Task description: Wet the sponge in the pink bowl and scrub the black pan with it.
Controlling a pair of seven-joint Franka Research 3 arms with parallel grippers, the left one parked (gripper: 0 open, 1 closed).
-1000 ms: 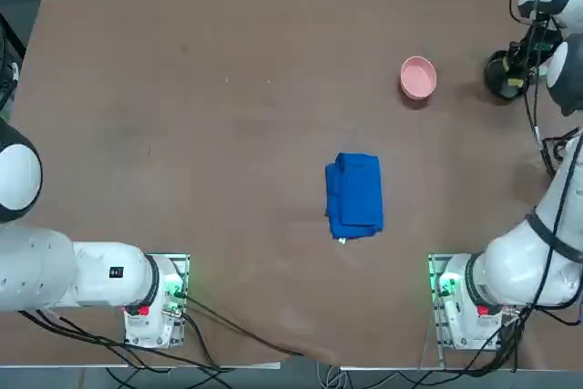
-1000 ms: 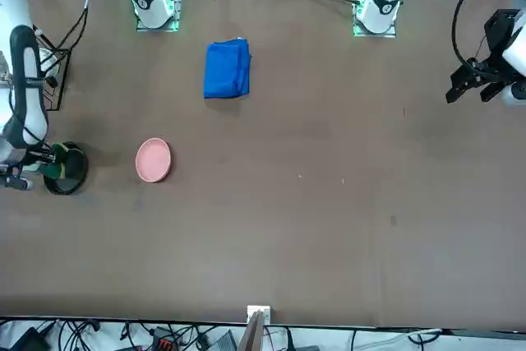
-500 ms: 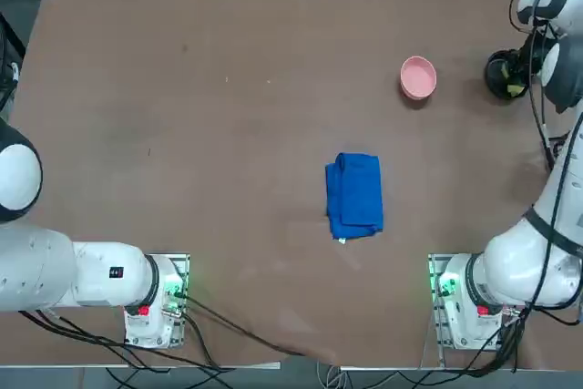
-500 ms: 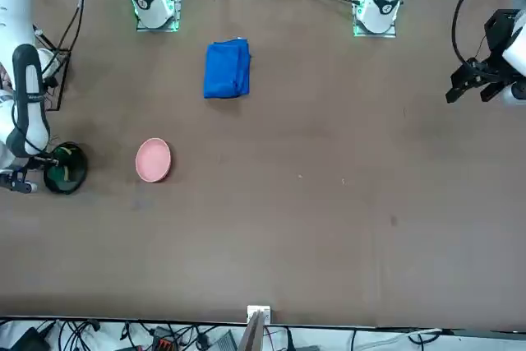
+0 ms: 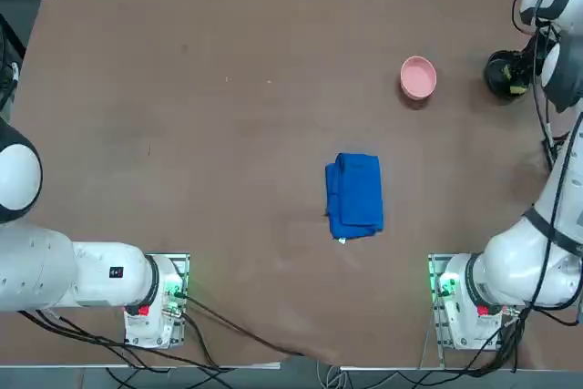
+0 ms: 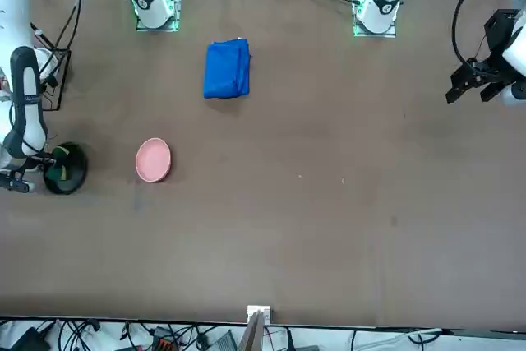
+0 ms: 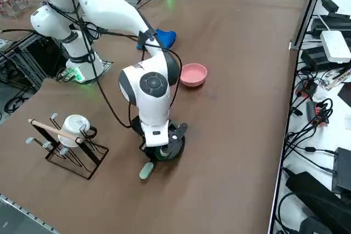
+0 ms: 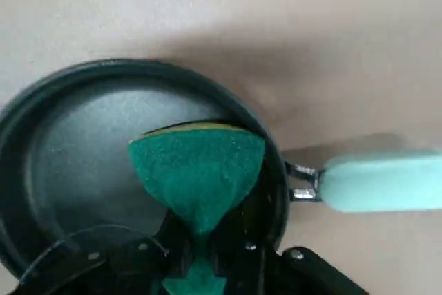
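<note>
The right gripper (image 8: pixel 200 257) pinches the sponge (image 8: pixel 200 170) — coarse green, thin yellow layer — inside the round black pan (image 8: pixel 76 157). The pan's handle (image 8: pixel 387 181) is smooth, pale green.

Four views around the pink bowl (image 5: pixel 418 77)
The top view looks straight down over it; the front view faces the robot from across it; the right side view slants down from the robot's right; the wrist view, closest, leaves it out, sharing the black pan (image 8: pixel 90 164) with the others.
</note>
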